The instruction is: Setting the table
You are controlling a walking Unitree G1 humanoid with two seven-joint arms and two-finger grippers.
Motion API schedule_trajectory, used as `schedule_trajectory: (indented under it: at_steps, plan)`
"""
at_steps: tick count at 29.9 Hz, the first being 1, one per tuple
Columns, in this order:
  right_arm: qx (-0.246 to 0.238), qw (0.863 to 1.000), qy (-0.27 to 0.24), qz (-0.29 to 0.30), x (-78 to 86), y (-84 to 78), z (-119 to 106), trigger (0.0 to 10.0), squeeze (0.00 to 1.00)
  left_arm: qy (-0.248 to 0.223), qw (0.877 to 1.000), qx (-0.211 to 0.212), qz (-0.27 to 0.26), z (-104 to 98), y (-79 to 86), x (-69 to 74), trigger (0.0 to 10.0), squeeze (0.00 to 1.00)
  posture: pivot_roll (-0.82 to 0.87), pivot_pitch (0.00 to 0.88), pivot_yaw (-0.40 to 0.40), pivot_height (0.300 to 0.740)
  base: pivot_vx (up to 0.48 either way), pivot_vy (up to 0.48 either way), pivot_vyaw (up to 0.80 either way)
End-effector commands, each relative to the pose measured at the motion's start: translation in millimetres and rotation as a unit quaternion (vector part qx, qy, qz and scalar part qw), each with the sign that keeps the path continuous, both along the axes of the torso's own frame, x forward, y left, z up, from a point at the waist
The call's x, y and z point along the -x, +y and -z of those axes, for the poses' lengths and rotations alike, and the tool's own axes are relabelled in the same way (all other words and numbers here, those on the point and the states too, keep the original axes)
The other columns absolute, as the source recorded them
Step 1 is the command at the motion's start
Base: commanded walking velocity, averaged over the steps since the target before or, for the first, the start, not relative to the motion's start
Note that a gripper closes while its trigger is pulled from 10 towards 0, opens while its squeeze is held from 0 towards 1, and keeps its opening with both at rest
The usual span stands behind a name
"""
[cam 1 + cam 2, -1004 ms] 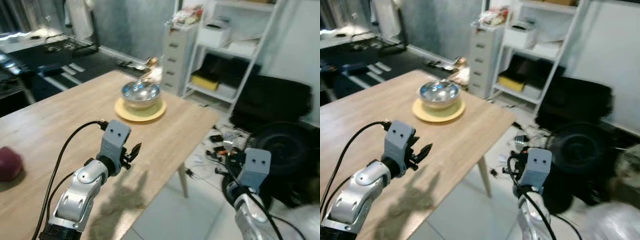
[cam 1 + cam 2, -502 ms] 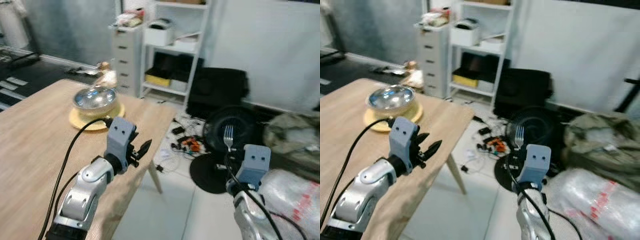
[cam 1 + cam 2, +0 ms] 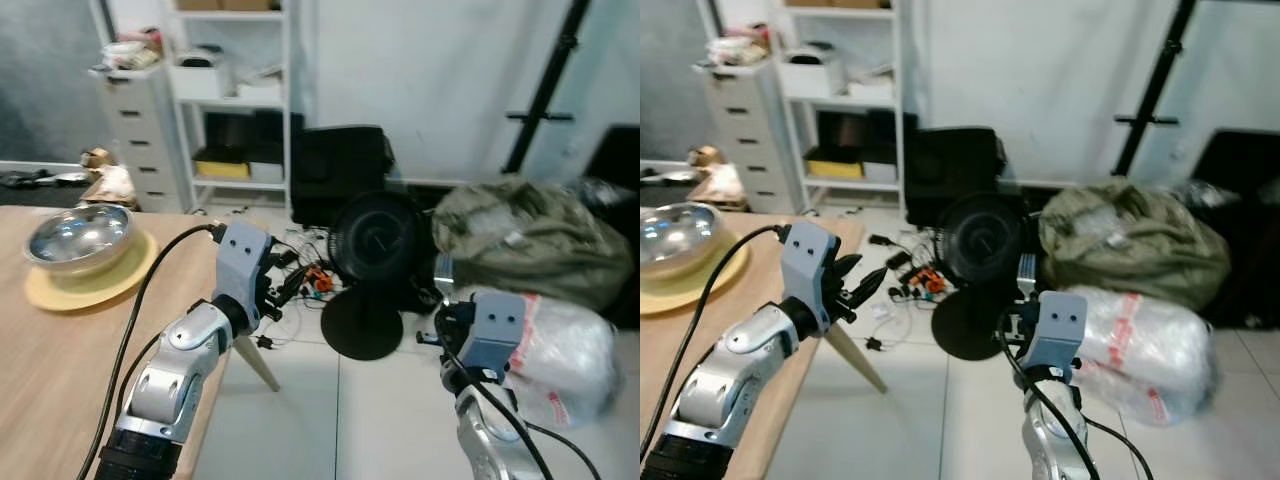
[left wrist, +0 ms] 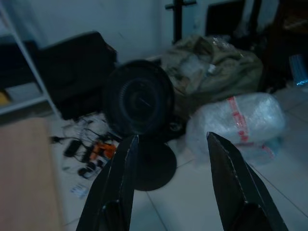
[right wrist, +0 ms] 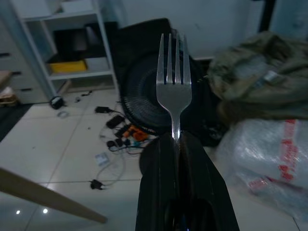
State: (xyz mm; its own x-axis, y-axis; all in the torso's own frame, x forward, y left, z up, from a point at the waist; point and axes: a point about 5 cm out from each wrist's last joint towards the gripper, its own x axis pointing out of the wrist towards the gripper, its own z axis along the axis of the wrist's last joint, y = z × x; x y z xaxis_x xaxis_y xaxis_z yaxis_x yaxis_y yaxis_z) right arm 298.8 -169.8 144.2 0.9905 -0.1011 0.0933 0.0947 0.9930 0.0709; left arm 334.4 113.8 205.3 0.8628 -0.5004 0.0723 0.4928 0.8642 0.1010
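Between right hand [image 5: 176,139] fingers, fork [image 5: 173,82]

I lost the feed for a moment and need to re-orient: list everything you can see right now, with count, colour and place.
fork: one, silver, held upright in the right pincer
bowl: one, shiny metal, on the plate
plate: one, yellow, on the table, robot's left
table: one, light wood, left
fan: one, black, on the floor ahead
green bag: one, olive, right of the fan
plastic sack: one, clear with red print, below the green bag
shelf unit: one, white, against the wall
drawer unit: one, grey-white, left of the shelf unit
left pincer: open, over the table edge
right pincer: shut on the fork
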Motion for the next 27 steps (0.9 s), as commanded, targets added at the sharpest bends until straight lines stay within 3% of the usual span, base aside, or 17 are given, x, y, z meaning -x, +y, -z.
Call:
schedule_trajectory:
  at_steps: [1,27]
  plan:
    - [0.011,1.000,-0.003,0.007,1.6,-5.4,-0.7,10.0,0.00,0.003,1.000,0.004,0.002,3.5,-2.8,0.6,10.0,0.00,0.05,0.036,0.104,0.740,0.000,0.000,-0.80]
    - [0.029,1.000,-0.008,-0.003,0.8,-6.2,-5.6,10.0,0.00,0.011,0.999,0.042,-0.003,5.6,-5.9,1.9,10.0,0.00,0.04,0.038,0.083,0.740,0.000,0.000,-0.80]
